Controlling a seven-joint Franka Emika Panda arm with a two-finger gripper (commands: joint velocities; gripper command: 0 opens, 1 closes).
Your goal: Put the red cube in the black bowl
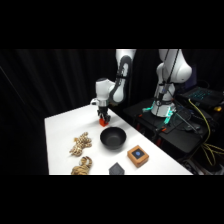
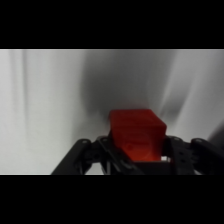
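Side view shows the gripper (image 1: pixel 104 118) clamped on the red cube (image 1: pixel 103 121), just left and far of the black bowl (image 1: pixel 112 138) on the white table (image 1: pixel 60 135).

Red cube (image 2: pixel 137 136); black bowl (image 1: pixel 112 137); white table (image 1: pixel 65 135).

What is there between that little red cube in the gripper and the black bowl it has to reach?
Nothing visible. The small red-orange cube sits in the gripper at the table's far side, and the round matte black bowl lies just in front of it, with only bare white table between. The rope toys and blocks lie off that path.
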